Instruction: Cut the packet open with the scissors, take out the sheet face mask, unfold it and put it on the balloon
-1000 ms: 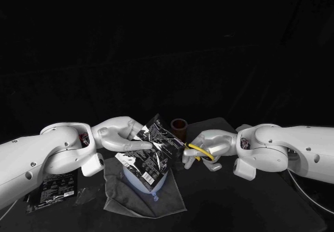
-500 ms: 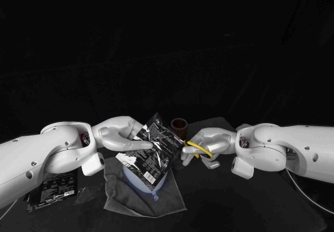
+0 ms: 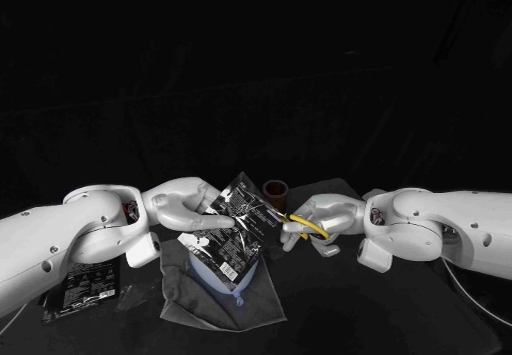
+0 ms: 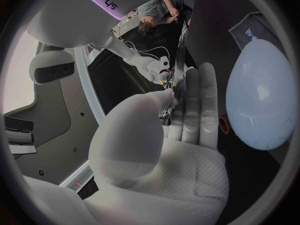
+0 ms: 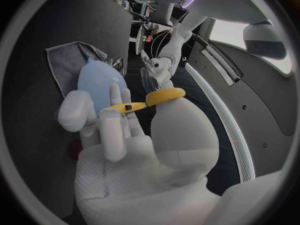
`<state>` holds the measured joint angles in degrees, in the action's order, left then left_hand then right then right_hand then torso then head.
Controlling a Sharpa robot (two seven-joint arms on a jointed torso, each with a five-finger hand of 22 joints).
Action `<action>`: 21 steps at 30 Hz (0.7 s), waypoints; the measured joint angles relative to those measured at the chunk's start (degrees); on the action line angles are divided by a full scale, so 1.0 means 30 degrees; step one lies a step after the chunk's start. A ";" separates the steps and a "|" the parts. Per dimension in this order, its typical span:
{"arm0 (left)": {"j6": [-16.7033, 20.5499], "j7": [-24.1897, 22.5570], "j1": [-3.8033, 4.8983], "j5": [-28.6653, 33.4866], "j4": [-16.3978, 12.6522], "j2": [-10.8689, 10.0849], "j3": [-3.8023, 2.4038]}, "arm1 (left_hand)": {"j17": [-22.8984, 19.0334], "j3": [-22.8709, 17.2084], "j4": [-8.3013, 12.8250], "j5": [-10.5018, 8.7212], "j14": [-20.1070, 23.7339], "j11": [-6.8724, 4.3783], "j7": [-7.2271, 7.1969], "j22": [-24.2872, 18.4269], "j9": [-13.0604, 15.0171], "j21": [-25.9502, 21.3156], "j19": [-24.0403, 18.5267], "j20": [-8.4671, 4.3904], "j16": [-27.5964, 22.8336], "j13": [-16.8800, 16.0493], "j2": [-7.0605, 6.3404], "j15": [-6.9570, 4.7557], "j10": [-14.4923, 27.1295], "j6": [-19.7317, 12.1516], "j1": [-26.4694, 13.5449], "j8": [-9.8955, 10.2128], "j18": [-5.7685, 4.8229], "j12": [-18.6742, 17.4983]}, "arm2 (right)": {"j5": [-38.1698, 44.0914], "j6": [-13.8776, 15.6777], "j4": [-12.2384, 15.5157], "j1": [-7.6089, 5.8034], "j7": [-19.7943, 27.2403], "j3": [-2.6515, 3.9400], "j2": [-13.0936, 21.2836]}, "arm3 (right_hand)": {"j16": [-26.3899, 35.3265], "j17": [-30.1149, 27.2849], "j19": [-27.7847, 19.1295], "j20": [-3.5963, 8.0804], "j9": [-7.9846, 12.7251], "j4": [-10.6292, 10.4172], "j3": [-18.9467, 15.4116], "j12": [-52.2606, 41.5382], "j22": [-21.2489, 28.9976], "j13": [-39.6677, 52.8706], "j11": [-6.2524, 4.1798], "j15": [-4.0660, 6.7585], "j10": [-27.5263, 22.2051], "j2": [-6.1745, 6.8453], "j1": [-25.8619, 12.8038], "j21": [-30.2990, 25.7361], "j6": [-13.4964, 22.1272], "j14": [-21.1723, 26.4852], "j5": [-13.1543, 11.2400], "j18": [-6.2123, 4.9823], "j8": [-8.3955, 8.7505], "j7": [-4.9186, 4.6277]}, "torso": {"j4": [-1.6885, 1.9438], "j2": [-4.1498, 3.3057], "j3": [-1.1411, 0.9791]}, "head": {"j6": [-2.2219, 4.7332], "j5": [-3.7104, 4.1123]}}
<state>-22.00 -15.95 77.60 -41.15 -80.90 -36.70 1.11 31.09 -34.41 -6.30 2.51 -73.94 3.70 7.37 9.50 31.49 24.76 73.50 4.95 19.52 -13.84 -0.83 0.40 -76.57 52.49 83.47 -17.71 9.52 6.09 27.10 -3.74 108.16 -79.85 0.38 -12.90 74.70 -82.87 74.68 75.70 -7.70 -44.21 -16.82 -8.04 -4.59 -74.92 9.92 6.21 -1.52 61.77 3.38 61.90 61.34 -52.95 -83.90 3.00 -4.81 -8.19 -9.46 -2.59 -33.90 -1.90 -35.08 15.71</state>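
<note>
Scissors [image 3: 307,228] in right hand [image 3: 333,210] beside packet [image 3: 229,225] gripped by left hand [image 3: 181,207]

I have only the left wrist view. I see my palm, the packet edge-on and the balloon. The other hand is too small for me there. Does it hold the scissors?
Observer: Yes. In the head view the right hand holds the yellow-handled scissors, with their tips at the edge of the packet.
Operator: How does the packet stand relative to the balloon?
Observer: The left hand holds it up, tilted, over the balloon, so it covers the balloon's far part from above.
Operator: Is anything else lying near my arm?
Observer: A second packet lies flat on the table beside the left arm.
</note>
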 measured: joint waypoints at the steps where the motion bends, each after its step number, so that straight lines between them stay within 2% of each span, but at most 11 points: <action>1: -0.0004 0.0000 0.0000 -0.0022 0.0000 0.0000 0.0000 | 0.0000 0.0000 0.0000 0.0000 -0.0023 0.0000 0.0000 0.0000 0.0000 0.0000 0.0001 0.0000 0.0000 -0.0006 0.0000 -0.0023 0.0001 -0.0001 0.0000 -0.0001 0.0000 0.0000 | -0.0001 -0.0002 0.0003 0.0000 -0.0001 0.0000 -0.0001 | 0.0000 0.0000 0.0000 0.0000 0.0000 0.0000 0.0000 0.0000 0.0002 0.0000 0.0001 0.0000 0.0000 0.0000 0.0000 0.0000 0.0000 0.0000 0.0000 0.0001 0.0000 0.0000 | 0.0000 0.0000 0.0002 | -0.0002 0.0011; 9: -0.0083 0.0013 0.0000 -0.0151 -0.0011 -0.0008 -0.0005 | -0.0002 0.0000 0.0000 -0.0040 -0.0030 0.0003 0.0000 -0.0001 0.0000 0.0000 0.0001 0.0001 -0.0001 -0.0017 0.0000 -0.0023 0.0003 -0.0009 0.0001 -0.0002 0.0005 -0.0040 | -0.0009 -0.0001 -0.0042 0.0002 -0.0001 0.0000 -0.0127 | 0.0001 0.0022 0.0000 0.0000 0.0001 0.0000 0.0000 0.0000 0.0002 0.0000 0.0012 0.0000 0.0011 0.0001 0.0000 0.0000 0.0000 0.0000 0.0000 0.0005 0.0000 0.0002 | 0.0000 -0.0002 -0.0009 | 0.0000 0.0084; 12: -0.0147 0.0036 0.0000 -0.0198 -0.0039 -0.0007 -0.0005 | -0.0003 0.0000 0.0001 -0.0053 -0.0030 0.0008 -0.0026 -0.0003 0.0001 -0.0001 0.0001 0.0002 -0.0001 -0.0018 0.0000 -0.0022 0.0009 -0.0042 0.0000 -0.0003 0.0007 -0.0042 | -0.0011 0.0009 -0.0095 0.0006 0.0007 0.0009 -0.0207 | 0.0001 0.0022 0.0000 0.0000 0.0022 0.0000 0.0000 0.0000 0.0000 -0.0024 0.0012 0.0000 0.0013 -0.0075 0.0076 -0.0074 0.0000 0.0000 0.0000 -0.0187 0.0000 0.0002 | 0.0000 -0.0002 -0.0007 | 0.0005 0.0099; 18: -0.0265 0.0071 0.0000 -0.0273 -0.0098 0.0005 -0.0004 | 0.0021 0.0001 0.0001 0.0012 -0.0032 -0.0042 -0.0029 -0.0003 0.0001 -0.0001 0.0002 0.0002 -0.0001 -0.0017 0.0001 -0.0019 -0.0042 -0.0029 0.0000 -0.0054 0.0009 -0.0049 | -0.0016 0.0049 -0.0169 0.0005 0.0032 0.0029 -0.0369 | 0.0002 0.0001 0.0000 0.0000 0.0096 -0.0003 -0.0004 0.0000 -0.0008 -0.0135 0.0111 -0.0044 -0.0160 -0.0075 0.0076 -0.0158 -0.0001 -0.0044 0.0000 -0.0202 0.0000 0.0003 | 0.0007 -0.0002 0.0000 | 0.0007 0.0119; 21: -0.0313 0.0087 0.0001 -0.0305 -0.0104 0.0003 -0.0004 | 0.0022 0.0001 0.0001 0.0011 -0.0060 -0.0042 -0.0002 0.0012 0.0001 -0.0001 0.0003 0.0003 -0.0001 -0.0014 0.0001 0.0009 -0.0042 0.0011 0.0000 -0.0055 0.0012 -0.0051 | -0.0017 0.0069 -0.0182 0.0004 0.0037 0.0032 -0.0438 | 0.0003 -0.0080 -0.0069 -0.0069 0.0192 -0.0056 -0.0115 -0.0001 -0.0011 -0.0208 0.0083 -0.0072 -0.0192 -0.0075 0.0077 -0.0161 0.0112 -0.0072 0.0000 -0.0201 0.0000 -0.0109 | 0.0007 -0.0004 0.0002 | 0.0007 0.0123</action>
<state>-22.93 -15.69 77.61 -42.06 -81.21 -36.69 1.09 31.15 -34.41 -6.29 2.54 -74.13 3.58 7.36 9.54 31.49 24.76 73.50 4.96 19.51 -13.89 -0.83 0.43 -76.69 52.52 83.47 -17.88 9.55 5.94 27.05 -3.53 107.62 -79.83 0.49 -12.80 73.39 -82.86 74.44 75.49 -7.91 -43.63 -16.98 -8.38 -4.59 -74.95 9.30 6.46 -1.74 61.20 3.16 62.13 60.85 -52.62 -84.11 3.01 -5.41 -8.19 -9.79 -2.57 -33.91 -1.89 -35.06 16.08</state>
